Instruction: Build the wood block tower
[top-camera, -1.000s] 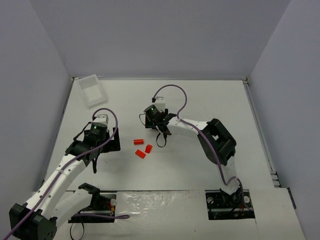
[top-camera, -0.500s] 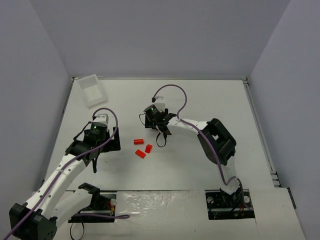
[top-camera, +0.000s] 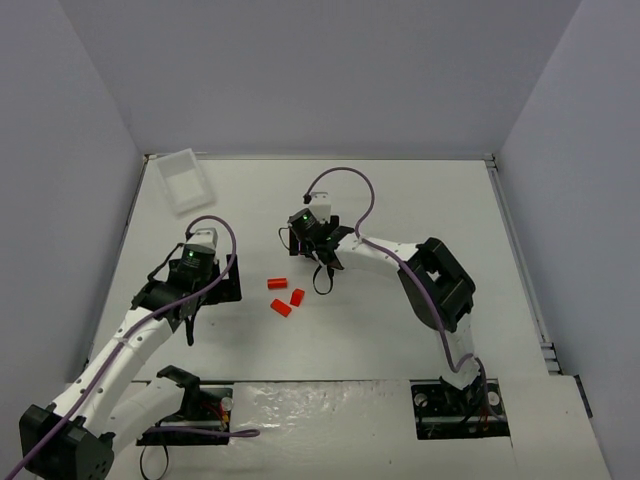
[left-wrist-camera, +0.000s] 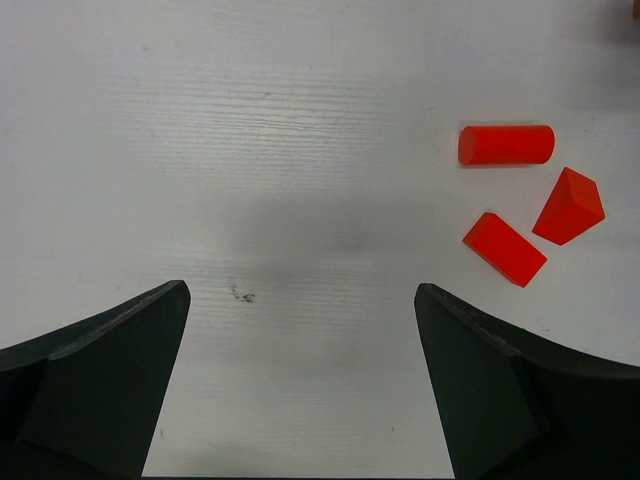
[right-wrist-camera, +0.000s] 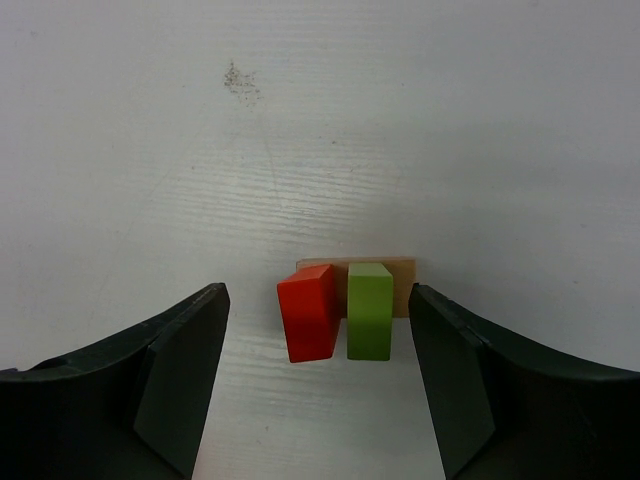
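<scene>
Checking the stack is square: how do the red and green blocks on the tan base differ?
Colour: the red block is red, the green block lime green. Pose: the red block looks skewed, leaning left; the green block stands straight. Both stand side by side on the tan base, between the right tool's open fingers, touching neither.

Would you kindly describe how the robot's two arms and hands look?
The left arm and right arm have white links and black joints, each trailing a purple cable and showing a green light. The left hand and right hand have broad black wedge-shaped fingers.
</scene>
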